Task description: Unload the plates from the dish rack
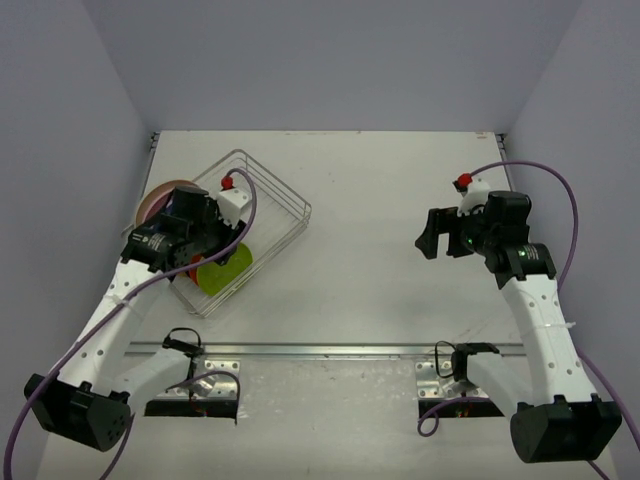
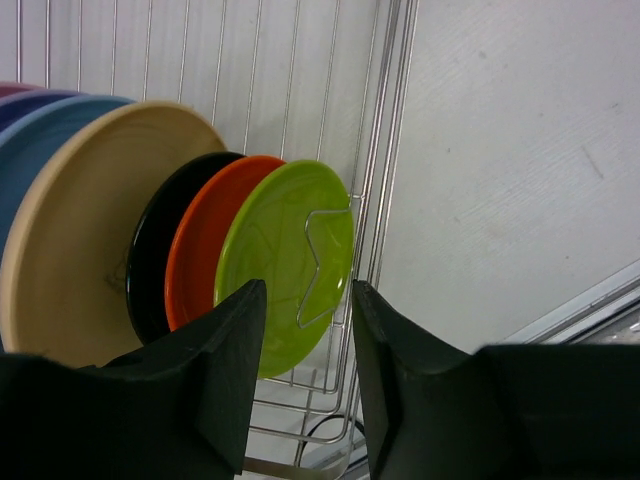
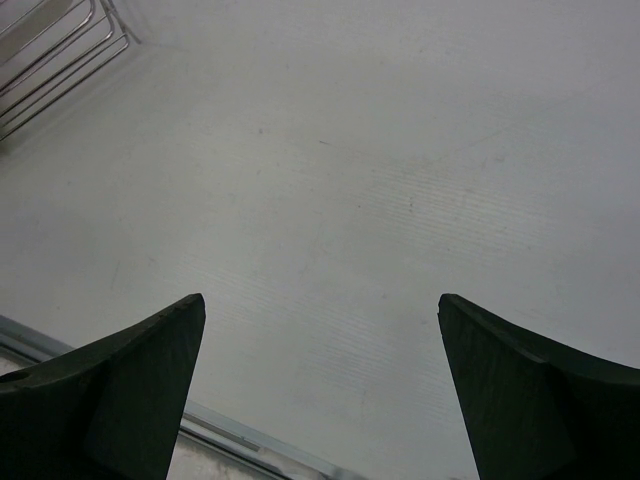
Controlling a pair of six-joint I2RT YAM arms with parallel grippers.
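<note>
The dish rack (image 1: pixel 283 203) is a silver wire basket at the table's left, and my left gripper (image 1: pixel 203 252) hangs over its near end. In the left wrist view the plates stand on edge in the dish rack (image 2: pixel 382 150): lime green (image 2: pixel 285 240) nearest, then orange (image 2: pixel 197 255), black (image 2: pixel 157 250), tan (image 2: pixel 80 240) and blue (image 2: pixel 30 150). My left gripper (image 2: pixel 308 300) has its jaws narrowed, with a gap still between them. The lime green plate's lower rim shows in that gap, beyond the fingertips and not pinched. My right gripper (image 1: pixel 428 240) hovers wide open over bare table at the right.
A metal rail (image 1: pixel 330 350) runs across the table in front of the arm bases. More plate rims (image 1: pixel 158 197) show at the rack's far left end. A corner of the rack (image 3: pixel 50 45) shows at the right wrist view's top left. White walls enclose the table.
</note>
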